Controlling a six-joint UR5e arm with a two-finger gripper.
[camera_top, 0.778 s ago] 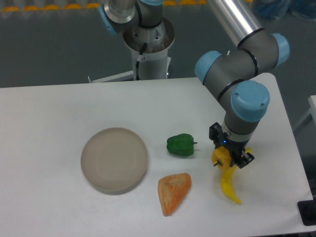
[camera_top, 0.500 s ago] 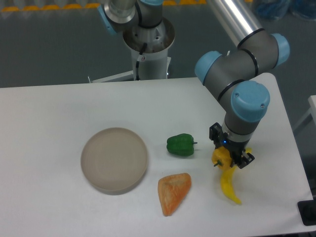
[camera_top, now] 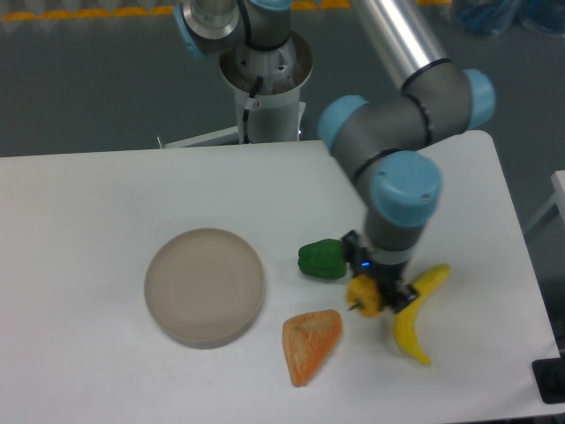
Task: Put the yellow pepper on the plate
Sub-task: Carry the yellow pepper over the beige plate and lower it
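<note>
The yellow pepper (camera_top: 365, 297) is a small chunky yellow-orange piece with a short dark stem, and my gripper (camera_top: 374, 290) is shut on it well above the table. It hangs between the green pepper and the banana, right of the orange wedge. The plate (camera_top: 204, 284), a round beige-grey dish with a low rim, lies far to the left of the gripper with nothing on it.
A green pepper (camera_top: 322, 260) lies just left of the gripper. An orange triangular wedge (camera_top: 310, 344) sits in front of it. A curved yellow banana (camera_top: 415, 316) lies to the gripper's right. The arm's base (camera_top: 265, 79) stands at the table's back edge.
The gripper has moved left with the yellow pepper in it, away from the banana. The banana now shows in full where the gripper stood.
</note>
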